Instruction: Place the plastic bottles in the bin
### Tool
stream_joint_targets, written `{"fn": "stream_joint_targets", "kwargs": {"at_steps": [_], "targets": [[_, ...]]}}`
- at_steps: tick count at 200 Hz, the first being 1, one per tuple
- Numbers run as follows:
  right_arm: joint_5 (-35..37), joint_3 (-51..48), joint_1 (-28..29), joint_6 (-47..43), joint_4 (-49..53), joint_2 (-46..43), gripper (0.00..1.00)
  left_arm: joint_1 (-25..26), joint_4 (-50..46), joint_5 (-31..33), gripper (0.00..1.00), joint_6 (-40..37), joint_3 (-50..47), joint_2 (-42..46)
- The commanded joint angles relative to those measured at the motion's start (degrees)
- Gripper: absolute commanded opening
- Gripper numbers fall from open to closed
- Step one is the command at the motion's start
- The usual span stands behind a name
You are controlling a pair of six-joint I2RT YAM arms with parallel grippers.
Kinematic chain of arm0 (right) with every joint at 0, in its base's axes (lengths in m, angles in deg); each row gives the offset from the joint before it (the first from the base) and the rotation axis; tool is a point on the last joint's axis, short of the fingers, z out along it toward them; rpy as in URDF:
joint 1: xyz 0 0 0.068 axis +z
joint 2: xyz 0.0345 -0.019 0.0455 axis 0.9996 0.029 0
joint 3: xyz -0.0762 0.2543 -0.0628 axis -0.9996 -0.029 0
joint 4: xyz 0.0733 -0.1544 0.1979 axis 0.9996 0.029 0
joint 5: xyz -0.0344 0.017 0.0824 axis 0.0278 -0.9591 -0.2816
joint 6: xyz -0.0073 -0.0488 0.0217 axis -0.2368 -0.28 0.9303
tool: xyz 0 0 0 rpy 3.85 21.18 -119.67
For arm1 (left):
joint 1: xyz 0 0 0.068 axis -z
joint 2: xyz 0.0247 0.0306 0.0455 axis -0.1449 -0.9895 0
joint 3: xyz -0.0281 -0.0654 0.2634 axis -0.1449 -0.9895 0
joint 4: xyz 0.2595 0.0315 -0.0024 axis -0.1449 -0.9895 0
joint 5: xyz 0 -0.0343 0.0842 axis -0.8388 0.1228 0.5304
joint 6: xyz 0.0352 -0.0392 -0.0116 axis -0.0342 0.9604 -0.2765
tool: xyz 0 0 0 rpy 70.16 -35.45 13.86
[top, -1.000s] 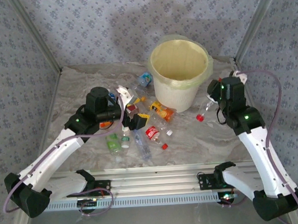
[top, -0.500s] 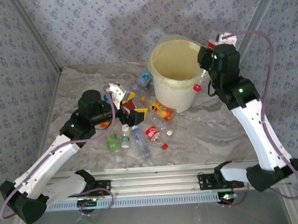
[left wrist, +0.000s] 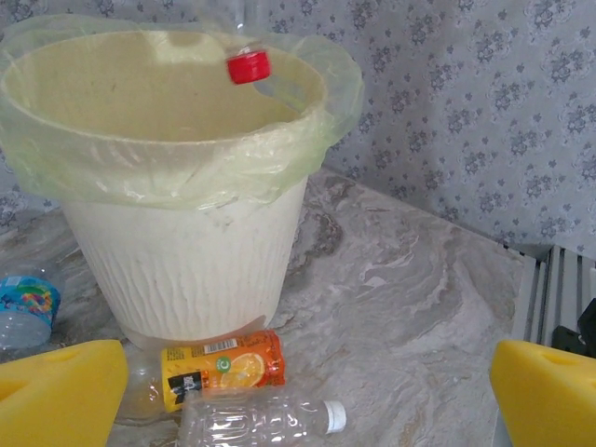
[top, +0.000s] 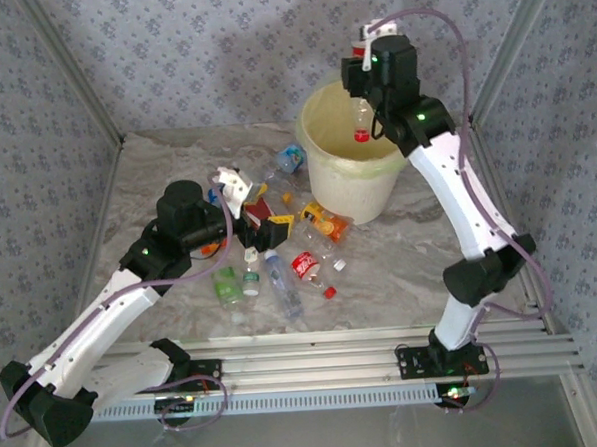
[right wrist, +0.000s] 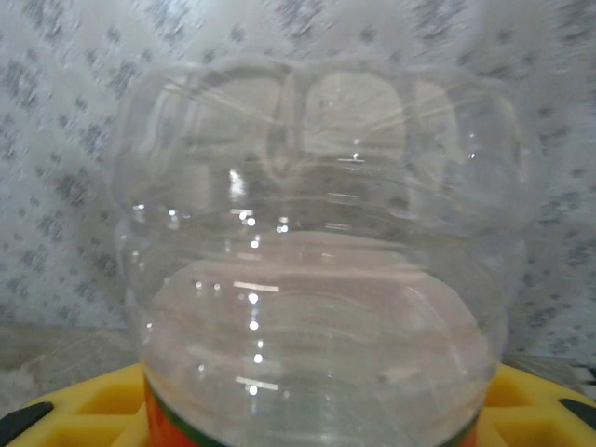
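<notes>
My right gripper (top: 365, 93) hangs over the mouth of the white bin (top: 349, 184), shut on a clear plastic bottle (top: 359, 120) that points down, its red cap (top: 362, 135) inside the rim. In the right wrist view the bottle's base (right wrist: 317, 251) hides the jaws, with yellow pads (right wrist: 535, 400) at both sides. The left wrist view shows that red cap (left wrist: 249, 66) over the bag-lined bin (left wrist: 177, 251). My left gripper (top: 258, 211) stands open above the bottle pile left of the bin. Its yellow fingertips (left wrist: 56, 391) are wide apart, with nothing between them.
Several bottles lie left of and in front of the bin: blue-labelled (top: 293, 159), orange-labelled (top: 324, 220), red-labelled (top: 306, 265), green (top: 227, 284) and clear (top: 285, 291). The left wrist view shows the orange one (left wrist: 222, 363) and a white-capped clear one (left wrist: 261, 419). Patterned walls enclose the table.
My right arm has lifted the red-capped bottle from the table right of the bin up past the rim to over the mouth. The left gripper drew back slightly, then held still.
</notes>
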Motion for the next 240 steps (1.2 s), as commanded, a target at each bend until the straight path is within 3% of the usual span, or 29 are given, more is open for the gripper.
{"fn": "stream_joint_targets", "kwargs": {"at_steps": [1,43,129,240], "targets": [[-7.16,4.21,0.52,-2.80,6.25,4.08,0.55,0.26,-1.23,0.01,1.00,-2.51,0.64,-0.49],[-15.81,2.87,0.08,-1.70,10.94,8.71,0.55,0.45,-1.77,0.34,1.00,-3.40,0.74,-1.11],[-24.61,-4.92,-1.90,3.65,12.03,9.97,0.56,0.75,-2.46,0.52,1.00,-4.04,1.08,-1.06],[-22.95,-6.59,-2.56,4.25,12.50,9.02,0.70,0.84,-2.83,0.42,1.00,-4.14,1.33,-1.43]]}}
